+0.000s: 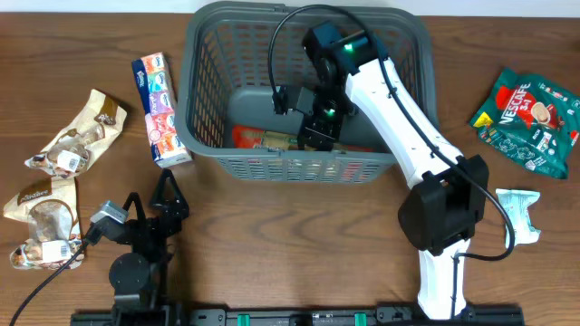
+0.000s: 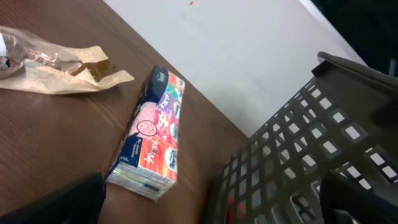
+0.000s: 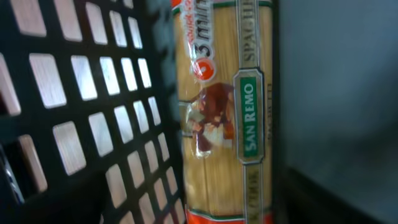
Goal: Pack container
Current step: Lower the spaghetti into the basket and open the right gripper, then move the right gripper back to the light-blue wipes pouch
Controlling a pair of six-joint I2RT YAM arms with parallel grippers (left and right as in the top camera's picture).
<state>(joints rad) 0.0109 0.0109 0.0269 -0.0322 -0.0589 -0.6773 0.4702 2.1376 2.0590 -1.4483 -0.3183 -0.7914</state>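
Observation:
The container (image 1: 204, 136) is a large dark grey lattice basket at the top centre of the overhead view. A San Remo spaghetti packet (image 1: 272, 139) lies inside it along the near wall. In the right wrist view the packet (image 3: 227, 124) fills the middle, beside the lattice wall (image 3: 93, 124). My right gripper (image 1: 317, 134) reaches down into the basket right over the packet, and its fingers are too dark to make out. My left gripper (image 1: 168, 195) is open and empty, raised above the table in front of the basket's left corner (image 2: 311, 143).
A colourful tissue pack (image 1: 161, 109) (image 2: 152, 140) lies just left of the basket. Two brown paper snack bags (image 1: 86, 131) (image 1: 41, 222) lie at the far left. A green Nescafe pack (image 1: 530, 118) and a small white packet (image 1: 521, 213) lie at the right.

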